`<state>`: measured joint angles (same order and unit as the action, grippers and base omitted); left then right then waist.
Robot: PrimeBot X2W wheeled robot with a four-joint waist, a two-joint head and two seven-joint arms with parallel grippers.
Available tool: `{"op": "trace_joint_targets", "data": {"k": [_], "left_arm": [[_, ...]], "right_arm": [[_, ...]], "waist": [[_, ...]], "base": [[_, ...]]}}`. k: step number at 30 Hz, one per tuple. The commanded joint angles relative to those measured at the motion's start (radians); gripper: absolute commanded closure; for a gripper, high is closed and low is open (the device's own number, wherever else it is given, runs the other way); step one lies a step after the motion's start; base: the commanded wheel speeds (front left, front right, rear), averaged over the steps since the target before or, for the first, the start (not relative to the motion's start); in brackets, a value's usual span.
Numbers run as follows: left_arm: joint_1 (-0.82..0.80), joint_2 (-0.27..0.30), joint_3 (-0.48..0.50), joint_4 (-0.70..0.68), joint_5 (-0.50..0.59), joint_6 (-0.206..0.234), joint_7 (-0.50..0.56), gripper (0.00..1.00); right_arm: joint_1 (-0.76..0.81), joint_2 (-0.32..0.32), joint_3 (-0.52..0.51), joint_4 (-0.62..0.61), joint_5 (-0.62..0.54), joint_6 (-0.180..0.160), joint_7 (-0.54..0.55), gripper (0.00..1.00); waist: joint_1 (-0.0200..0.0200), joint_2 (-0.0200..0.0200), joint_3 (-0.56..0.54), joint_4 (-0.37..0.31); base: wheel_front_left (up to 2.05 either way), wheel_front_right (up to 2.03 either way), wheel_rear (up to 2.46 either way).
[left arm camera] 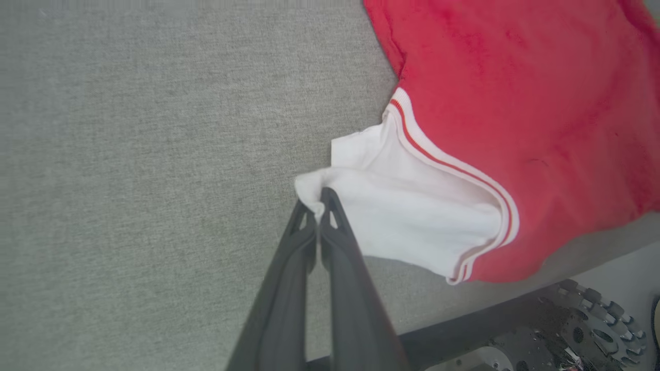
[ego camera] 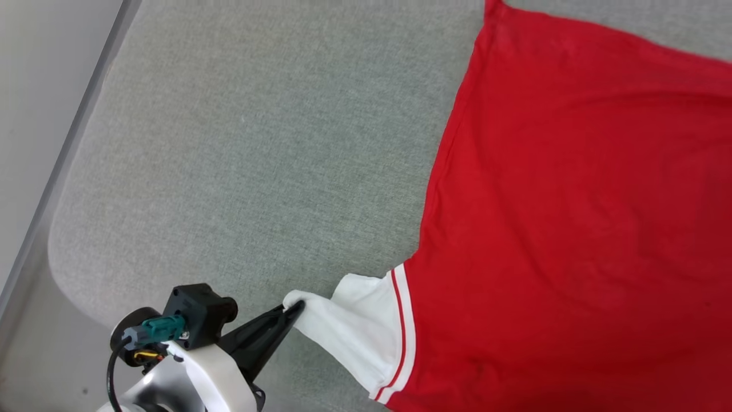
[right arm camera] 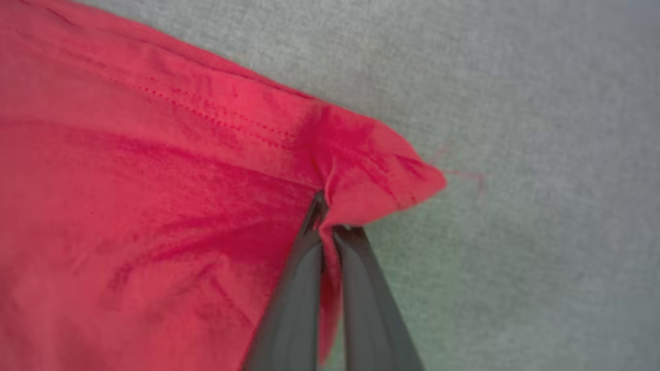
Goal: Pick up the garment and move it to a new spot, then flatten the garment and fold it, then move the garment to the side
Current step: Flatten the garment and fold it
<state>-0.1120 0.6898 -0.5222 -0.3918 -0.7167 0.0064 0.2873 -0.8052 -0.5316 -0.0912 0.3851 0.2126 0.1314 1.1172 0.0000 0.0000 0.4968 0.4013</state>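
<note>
This looks like a robot lab or test room rather than a home, though little of the room itself shows. The work surface is a broad counter (ego camera: 229,143) covered edge to edge in plain grey-green woven cloth, with a rounded near-left corner (ego camera: 60,252). To its left is a smooth, pale, bare surface, the floor (ego camera: 28,86) as far as I can tell, crossed by a straight grey strip (ego camera: 68,137). The robot's left arm (ego camera: 194,366) carries an exposed teal connector (ego camera: 163,330) and a loose black cable (ego camera: 110,372). The left wrist view shows bare toothed machinery (left arm camera: 598,312) past the counter's near edge. A red garment (ego camera: 572,200) lies spread on the cloth.
</note>
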Motion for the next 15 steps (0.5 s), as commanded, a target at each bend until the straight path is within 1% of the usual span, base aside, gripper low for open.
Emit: {"op": "trace_joint_targets", "data": {"k": [1,6,9,15], "left_arm": [[-0.005,0.007,0.005,0.002,0.003,0.005,-0.002,1.00],[0.019,0.018,0.017,0.006,0.001,0.026,0.002,1.00],[0.036,0.023,0.023,0.011,-0.007,0.040,0.000,1.00],[0.073,0.044,0.026,0.026,0.014,0.070,0.003,1.00]], "right_arm": [[0.046,0.000,-0.002,0.021,0.004,-0.001,0.002,1.00],[0.142,0.015,-0.015,0.024,0.034,-0.001,-0.035,1.00],[0.216,0.031,-0.027,0.022,0.073,-0.001,-0.047,1.00],[0.377,0.063,-0.066,-0.007,0.148,-0.001,-0.066,1.00]], "waist": [[0.0000,0.0000,-0.038,-0.032],[0.0000,0.0000,-0.119,-0.090],[0.0000,0.0000,-0.167,-0.131],[0.0000,0.0000,-0.259,-0.207]], "base": [[0.00,0.00,0.00],[0.00,0.00,0.00],[0.00,0.00,0.00],[0.00,0.00,0.00]]}}
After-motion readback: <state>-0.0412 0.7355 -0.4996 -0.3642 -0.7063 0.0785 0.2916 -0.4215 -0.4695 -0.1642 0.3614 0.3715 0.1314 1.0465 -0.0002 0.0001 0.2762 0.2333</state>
